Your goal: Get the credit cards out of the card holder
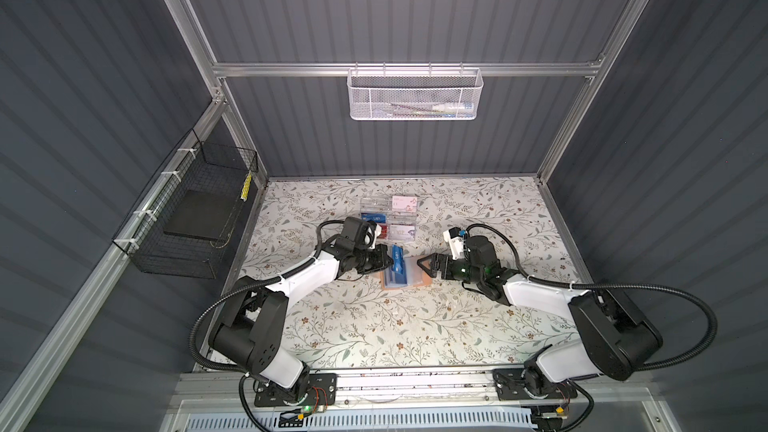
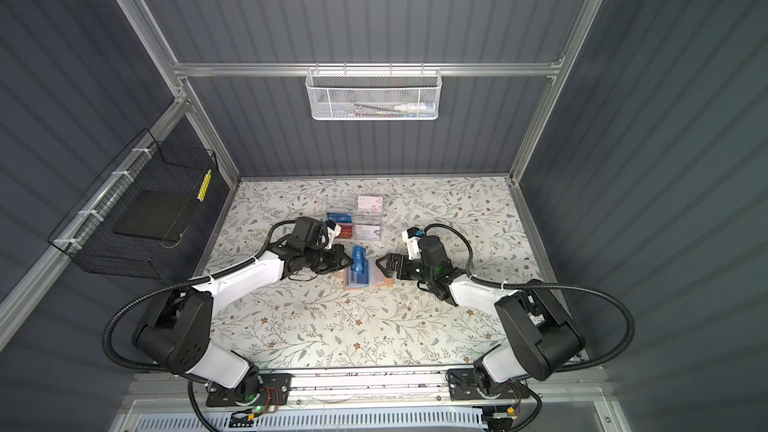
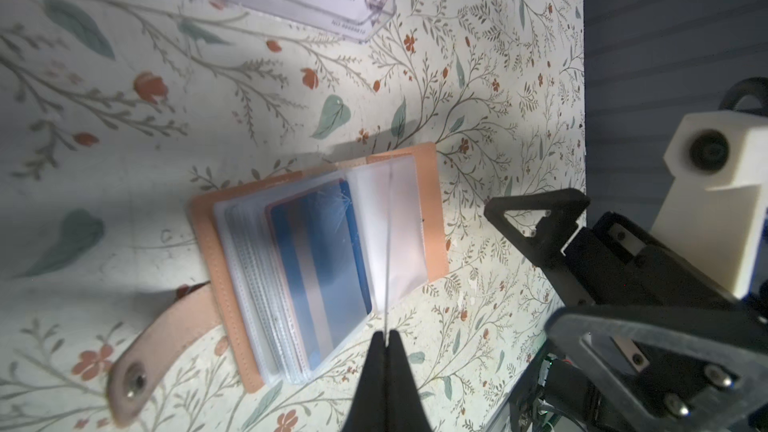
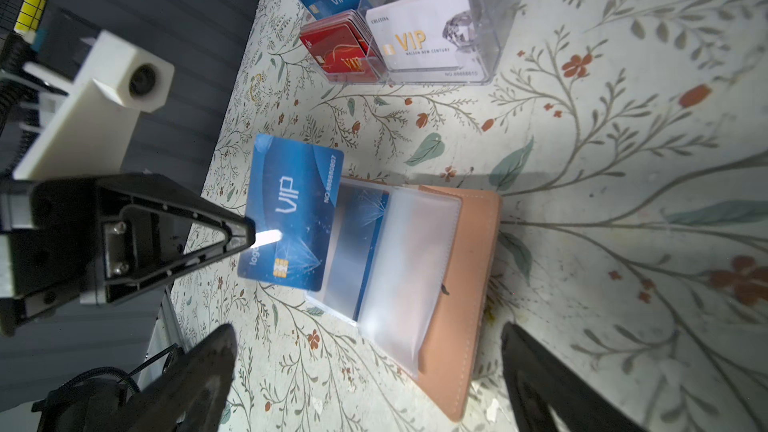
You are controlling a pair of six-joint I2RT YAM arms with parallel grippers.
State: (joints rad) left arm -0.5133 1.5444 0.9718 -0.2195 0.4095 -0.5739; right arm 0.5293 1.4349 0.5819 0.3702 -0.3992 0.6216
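Observation:
The tan card holder (image 1: 422, 280) (image 2: 384, 281) lies open on the floral table, its clear sleeve pages fanned out. My left gripper (image 1: 390, 263) (image 2: 343, 263) is shut on a blue VIP credit card (image 4: 291, 209), held on edge just above the holder's left half. In the left wrist view that blue card (image 3: 390, 243) shows only as a thin line rising from the pinched gripper (image 3: 388, 335). Another blue credit card (image 3: 324, 268) (image 4: 353, 251) sits inside a sleeve. My right gripper (image 1: 420, 263) (image 4: 365, 332) stands open at the holder's right edge, holding nothing.
A clear acrylic box (image 1: 374, 205) (image 4: 490, 35) with blue, red and white cards stands just behind the holder. The holder's snap strap (image 3: 158, 351) lies flat on the table. A white mesh basket (image 1: 415, 95) hangs on the back wall, a black wire basket (image 1: 187, 222) on the left wall.

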